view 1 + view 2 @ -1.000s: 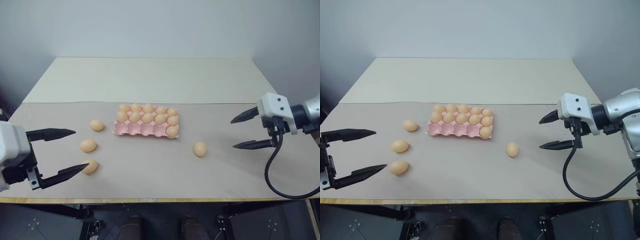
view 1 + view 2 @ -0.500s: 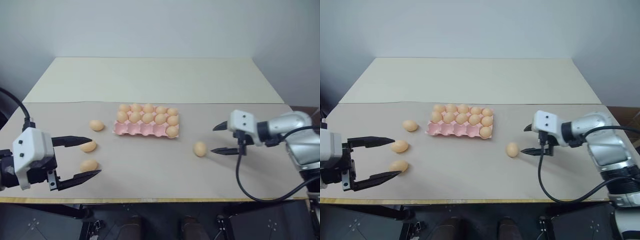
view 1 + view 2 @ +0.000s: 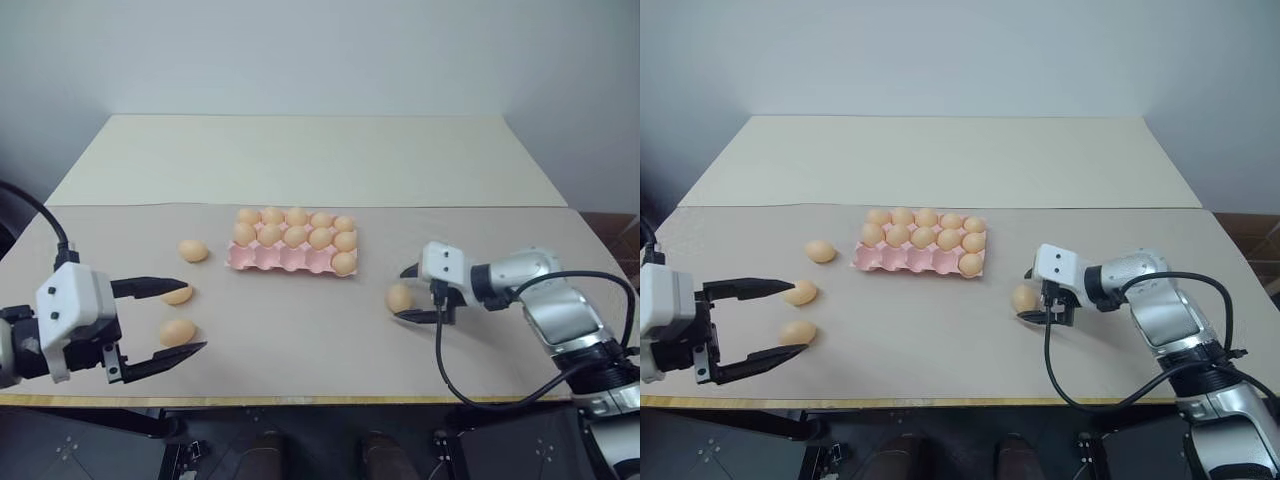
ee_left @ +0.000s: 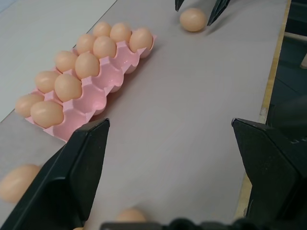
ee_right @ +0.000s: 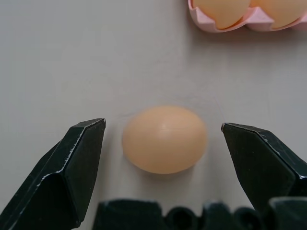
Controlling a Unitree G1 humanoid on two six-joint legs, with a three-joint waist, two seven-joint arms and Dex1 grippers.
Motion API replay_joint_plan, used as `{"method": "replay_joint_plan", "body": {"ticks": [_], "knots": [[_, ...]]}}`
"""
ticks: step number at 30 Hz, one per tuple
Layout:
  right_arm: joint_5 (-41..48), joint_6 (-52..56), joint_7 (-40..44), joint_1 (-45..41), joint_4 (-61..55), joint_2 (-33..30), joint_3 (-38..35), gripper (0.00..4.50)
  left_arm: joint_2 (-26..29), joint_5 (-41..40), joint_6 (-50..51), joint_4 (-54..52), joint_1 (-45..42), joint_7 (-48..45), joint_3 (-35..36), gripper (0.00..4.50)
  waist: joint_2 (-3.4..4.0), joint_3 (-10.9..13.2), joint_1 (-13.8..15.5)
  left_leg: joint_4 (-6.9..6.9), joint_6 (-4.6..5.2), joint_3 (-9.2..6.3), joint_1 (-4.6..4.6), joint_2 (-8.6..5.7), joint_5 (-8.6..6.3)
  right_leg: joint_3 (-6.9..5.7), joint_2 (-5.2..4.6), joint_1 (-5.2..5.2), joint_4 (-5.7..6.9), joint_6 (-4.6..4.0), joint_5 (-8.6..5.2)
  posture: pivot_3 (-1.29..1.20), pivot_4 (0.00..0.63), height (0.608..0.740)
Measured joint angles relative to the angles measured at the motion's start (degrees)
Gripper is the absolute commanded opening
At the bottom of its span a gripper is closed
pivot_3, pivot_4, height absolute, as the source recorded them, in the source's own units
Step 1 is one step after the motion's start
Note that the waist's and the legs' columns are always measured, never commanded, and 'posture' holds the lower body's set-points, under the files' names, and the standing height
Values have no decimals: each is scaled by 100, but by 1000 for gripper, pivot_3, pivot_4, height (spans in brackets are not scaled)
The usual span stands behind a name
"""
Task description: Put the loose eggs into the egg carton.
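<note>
The egg carton (image 3: 292, 243) sits mid-counter (image 3: 300, 160), its two back rows and right front cup filled. Three loose eggs lie to its left: one (image 3: 193, 251) near the carton, two (image 3: 178, 294) (image 3: 177, 331) nearer the front edge. A fourth egg (image 3: 398, 297) lies right of the carton, toward the front.

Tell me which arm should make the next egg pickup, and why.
Right. Its end effector already has open fingers either side of the egg right of the carton, ready to close. The left end effector is open near two eggs but brackets neither.
</note>
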Motion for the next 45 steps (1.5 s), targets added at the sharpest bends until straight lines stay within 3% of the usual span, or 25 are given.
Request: {"method": "replay_joint_plan", "body": {"ticks": [4, 7, 10, 12, 25, 34, 43, 45], "knots": [[-120, -8, -79, -3, 244, 138, 17, 4500, -10, 22, -5, -4, 49, 11, 3, 4431, -1, -1, 0, 0, 0, 0, 2, 0, 0, -1, 1, 2, 0, 0, 0, 0, 150, 740], [-175, -43, -94, -5, 381, 213, 66, 3907, -45, 72, -10, -7, 119, 23, 8, 4463, -1, -1, -1, 0, 0, 0, 1, 0, 0, 0, 1, 0, 0, 0, 0, 0, 150, 740], [-221, -122, -97, -4, 413, 245, 130, 2901, -97, 121, -10, -39, 170, 40, 20, 4463, -1, -1, -1, 0, 0, 0, 1, 0, 0, -1, 1, 0, 0, 0, 0, 0, 150, 740], [-221, -129, -97, -4, 401, 245, 134, 2638, -121, 124, -10, -78, 209, 51, 27, 4463, -1, -1, -1, 0, 0, 0, 1, 0, 0, -1, 1, 1, 0, 0, 0, 0, 150, 740], [-98, -66, -103, -224, 88, 343, 96, 2637, -311, 217, -115, -219, 523, 141, 224, 4463, -1, -1, -38, 0, 0, 0, 1, 2, 0, 3, 2, -4, 5, 0, 0, 0, 150, 740], [-158, -34, -744, -1454, -9, 1599, 175, 2637, -436, 239, -113, -318, 1253, -59, 515, 4463, -3, -2, -90, -3, -2, -4, 1, 2, 1, 2, 1, -8, 10, -1, 0, 0, 150, 740], [-833, -834, -1570, -1770, 1329, 2511, 653, 2637, -565, 315, -130, -446, 1490, -39, 581, 4463, -4, -2, -69, -3, -6, -3, -18, -2, 3, 2, -3, -32, 19, -2, 1, 0, 150, 740], [-954, -1029, -1757, -1782, 1617, 2631, 658, 3333, -598, 346, -130, -460, 1534, -35, 598, 4463, -4, -2, -82, -4, -7, -3, -17, -2, 4, 3, -2, -33, 21, -2, 1, 0, 150, 740]]}}
